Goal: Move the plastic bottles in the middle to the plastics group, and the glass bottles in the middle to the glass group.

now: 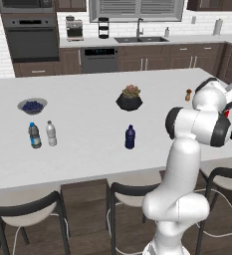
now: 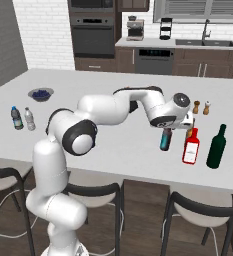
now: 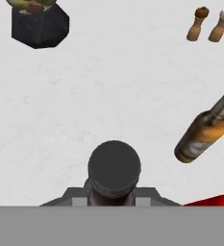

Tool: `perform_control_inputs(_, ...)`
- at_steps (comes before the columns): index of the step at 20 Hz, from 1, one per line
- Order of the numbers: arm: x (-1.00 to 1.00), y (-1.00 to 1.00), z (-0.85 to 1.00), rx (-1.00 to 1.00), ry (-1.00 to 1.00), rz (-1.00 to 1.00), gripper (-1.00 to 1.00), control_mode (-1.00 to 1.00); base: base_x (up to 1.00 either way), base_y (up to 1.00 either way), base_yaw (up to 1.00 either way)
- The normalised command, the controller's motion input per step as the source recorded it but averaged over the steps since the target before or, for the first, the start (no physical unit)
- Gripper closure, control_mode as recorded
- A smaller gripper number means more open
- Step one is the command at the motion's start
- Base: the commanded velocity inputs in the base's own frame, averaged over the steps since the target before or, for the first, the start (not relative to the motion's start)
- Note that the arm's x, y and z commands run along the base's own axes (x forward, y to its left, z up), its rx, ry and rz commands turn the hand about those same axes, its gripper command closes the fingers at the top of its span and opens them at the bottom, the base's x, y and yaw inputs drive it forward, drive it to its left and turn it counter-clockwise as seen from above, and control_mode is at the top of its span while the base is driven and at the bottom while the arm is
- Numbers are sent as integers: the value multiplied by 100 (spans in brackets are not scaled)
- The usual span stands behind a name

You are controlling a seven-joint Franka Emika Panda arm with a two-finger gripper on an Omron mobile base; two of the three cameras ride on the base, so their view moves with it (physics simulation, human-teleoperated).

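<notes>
The end effector (image 2: 166, 131) pinched the teal-labelled bottle (image 2: 165, 139) at its neck, right of centre in the right base view, just left of the red bottle (image 2: 190, 146) on the tabletop (image 2: 113, 140).

Potted succulent (image 1: 129, 98) mid-counter; bowl of blueberries (image 1: 32, 105) toward the counter's left end — two wooden shakers (image 2: 201, 107) side by side toward the right end, nearer the far edge.

A rendered home kitchen was shown: a built-in wall oven (image 1: 30, 37) set in dark wood cabinets (image 1: 157, 57), a dishwasher (image 1: 98, 60), a sink with faucet (image 1: 139, 36), and a coffee maker (image 1: 74, 29) were seen against white brick. A large white island bench (image 1: 87, 94) fronted by black stools (image 1: 28, 214) was seen.
</notes>
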Motion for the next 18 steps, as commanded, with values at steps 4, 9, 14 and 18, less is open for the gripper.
perform_control_inputs(4,0,0,0,-3,-1,-10,100,-100,0,0,0)
perform_control_inputs(9,0,-3,0,-1,0,-11,100,-100,0,0,0)
perform_control_inputs(14,0,-4,-21,0,-2,-6,100,-100,0,0,0)
perform_control_inputs(18,0,-1,-42,-1,0,0,100,-100,0,0,0)
